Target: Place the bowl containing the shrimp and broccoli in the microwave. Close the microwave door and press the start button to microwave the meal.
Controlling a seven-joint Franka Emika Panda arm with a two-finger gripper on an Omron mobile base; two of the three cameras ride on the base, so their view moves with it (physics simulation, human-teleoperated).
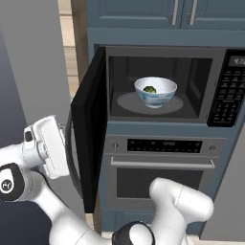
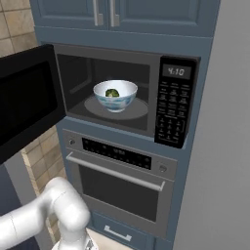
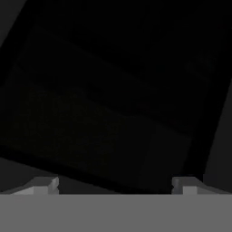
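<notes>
— Left base view first: bowl (image 1: 155, 92) upright on the grey turntable (image 1: 129, 102) inside the microwave (image 1: 165, 86), mouth up, round, so no long axis to speak of. Broccoli (image 1: 150, 89) inside, toward the left of the bowl's hollow. Shrimp not made out.

— Door?

— Microwave door (image 1: 91, 134) swung wide on its left hinge, seen nearly edge-on, long axis vertical, inner face turned toward the cavity. White hand of the arm just left of the door's outer side, fingertips hidden behind the door edge.

— Right base view, anything different?

— Same bowl (image 2: 115, 95) on the turntable (image 2: 139, 110), broccoli (image 2: 112, 93) near the middle. Door (image 2: 27, 97) shown broad-face here, its dark inner side toward the camera, reaching out to the left edge. Keypad panel (image 2: 172, 112) on the microwave's right with a lit clock display (image 2: 177, 72) above it, digits legible here, blurred from the left. Silver-fronted wall oven (image 2: 122, 180) beneath, long handle running horizontally. Blue cabinet doors (image 2: 105, 12) above.

— Hand view?

— Gripper (image 3: 115, 186) spread wide, two fingertips (image 3: 45, 185) well apart at the bottom, nothing between them. Beyond them a dark, flat, tilted surface, very close; likely the door's outer face, but too dark to tell. Touching or not: cannot tell.
</notes>
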